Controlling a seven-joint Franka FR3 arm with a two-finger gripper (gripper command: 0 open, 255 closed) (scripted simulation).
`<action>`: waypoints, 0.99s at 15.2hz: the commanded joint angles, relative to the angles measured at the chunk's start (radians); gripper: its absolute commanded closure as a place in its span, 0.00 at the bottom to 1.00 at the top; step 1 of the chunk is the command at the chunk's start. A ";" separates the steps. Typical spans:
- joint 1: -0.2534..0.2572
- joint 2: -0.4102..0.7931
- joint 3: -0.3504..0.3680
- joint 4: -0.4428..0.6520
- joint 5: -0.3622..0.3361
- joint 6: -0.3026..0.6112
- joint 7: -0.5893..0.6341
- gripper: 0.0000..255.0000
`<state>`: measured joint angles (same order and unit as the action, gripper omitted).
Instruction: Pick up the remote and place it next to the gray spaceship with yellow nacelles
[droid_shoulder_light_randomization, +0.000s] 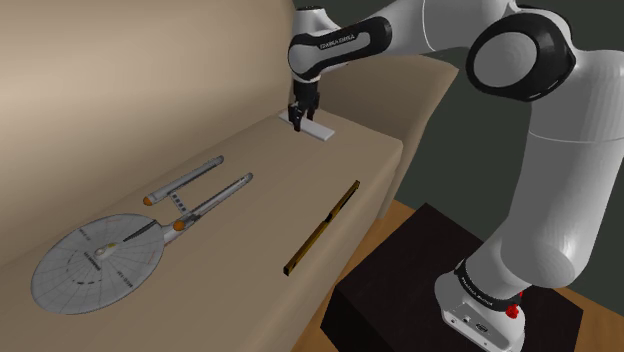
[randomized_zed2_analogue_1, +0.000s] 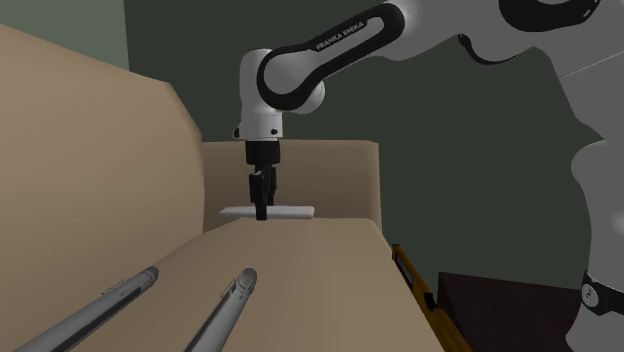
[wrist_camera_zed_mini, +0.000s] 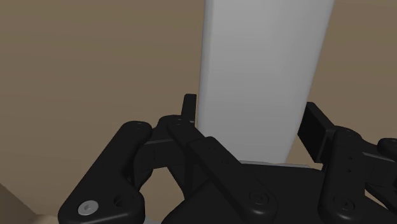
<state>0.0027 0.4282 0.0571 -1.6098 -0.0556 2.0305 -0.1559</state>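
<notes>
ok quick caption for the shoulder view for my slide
Black gripper is open around the white remote at the far end of the tan couch seat; the gray spaceship lies nearer the camera.

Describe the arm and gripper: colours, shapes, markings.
The arm has smooth, rounded white segments with dark joints, and white FRANKA EMIKA lettering on one link. A small red spot sits near its base. The gripper is all black, with two fingers.
</notes>
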 joint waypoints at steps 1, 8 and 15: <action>-0.001 -0.009 0.000 0.015 0.001 -0.024 -0.002 1.00; -0.001 -0.033 0.001 0.075 0.004 -0.108 -0.006 1.00; 0.000 -0.047 0.002 0.149 0.006 -0.195 -0.009 1.00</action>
<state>0.0034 0.3873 0.0591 -1.4661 -0.0505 1.8462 -0.1632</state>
